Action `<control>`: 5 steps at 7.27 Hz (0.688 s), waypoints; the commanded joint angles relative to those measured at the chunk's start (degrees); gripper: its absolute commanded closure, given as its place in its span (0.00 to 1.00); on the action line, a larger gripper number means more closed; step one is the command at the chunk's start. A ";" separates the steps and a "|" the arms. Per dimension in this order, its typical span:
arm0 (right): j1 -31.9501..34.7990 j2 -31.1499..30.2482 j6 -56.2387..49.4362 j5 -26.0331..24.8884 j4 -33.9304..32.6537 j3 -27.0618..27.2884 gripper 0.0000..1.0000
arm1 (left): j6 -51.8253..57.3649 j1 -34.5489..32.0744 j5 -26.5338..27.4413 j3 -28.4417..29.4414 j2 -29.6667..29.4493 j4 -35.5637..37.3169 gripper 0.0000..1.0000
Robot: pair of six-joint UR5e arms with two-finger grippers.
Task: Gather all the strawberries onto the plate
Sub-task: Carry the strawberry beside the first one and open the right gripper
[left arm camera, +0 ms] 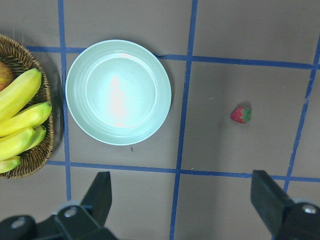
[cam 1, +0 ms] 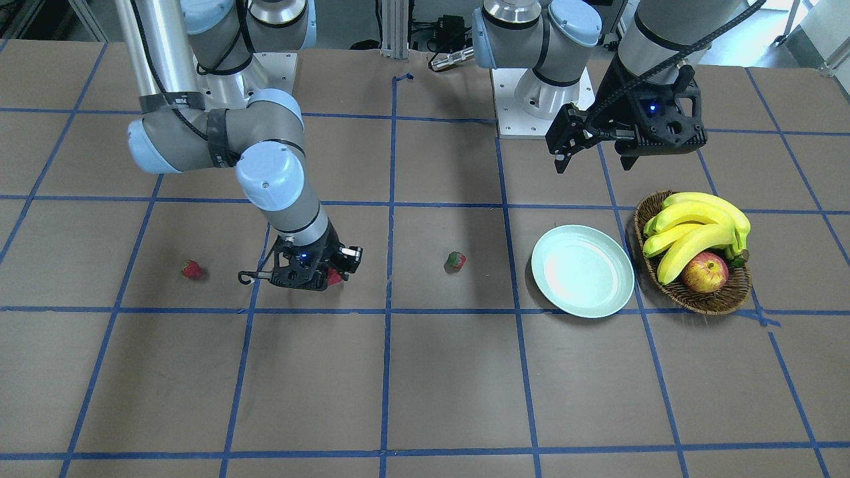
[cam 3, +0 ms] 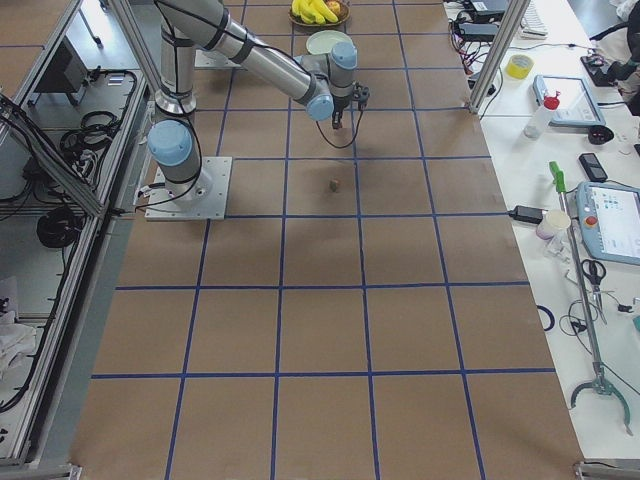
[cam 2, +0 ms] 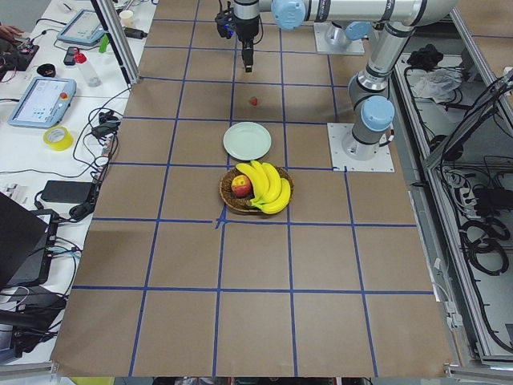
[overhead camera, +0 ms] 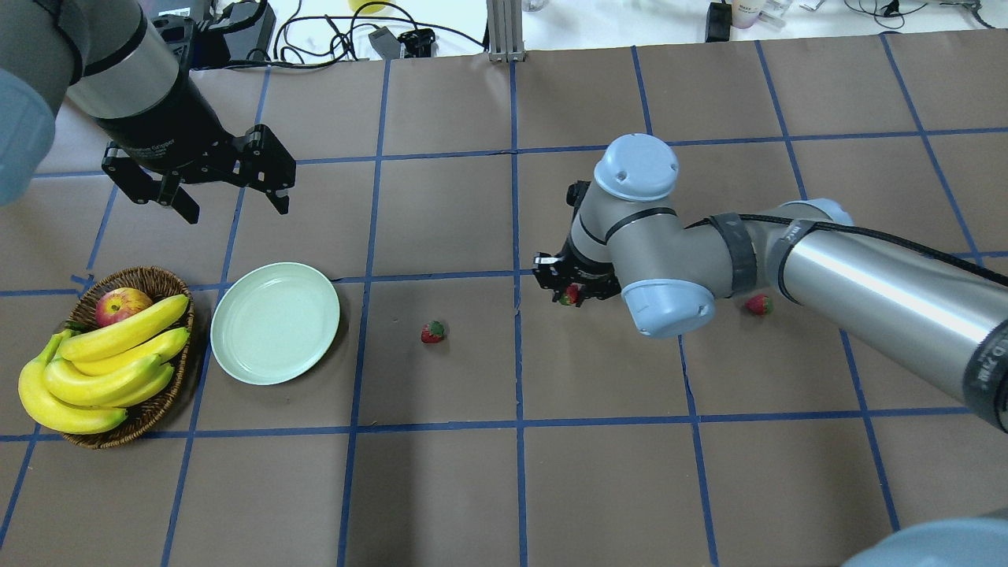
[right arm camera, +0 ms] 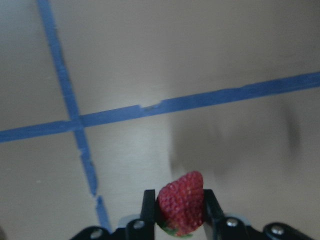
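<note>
Right jaws pinch a strawberry (right arm camera: 181,205); left jaws gape wide near the plate (left arm camera: 118,92).

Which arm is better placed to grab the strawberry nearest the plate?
Left. The left hand hangs open and empty by the plate, close to that strawberry; the right hand is shut on another strawberry.

- You'll see the held strawberry (right arm camera: 182,207), red and pitted, between the black right jaws.
- Beyond the black left jaws: your plate (left arm camera: 118,92), glossy pale mint; a loose strawberry (left arm camera: 241,114), red with green cap.
- The bench (left arm camera: 225,60) under both jaws is brown, gridded in blue tape.
</note>
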 commanded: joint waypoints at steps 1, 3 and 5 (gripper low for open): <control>8.55 4.26 12.02 1.24 0.20 -5.13 1.00 | -0.42 0.12 0.01 -0.06 -0.12 0.35 0.00; 12.53 8.74 14.78 1.42 0.11 -10.31 1.00 | -0.16 0.12 -0.08 -1.19 -0.39 0.62 0.00; 12.80 9.20 14.69 1.25 0.46 -10.95 0.18 | 0.02 0.91 0.01 -1.72 -0.47 2.28 0.00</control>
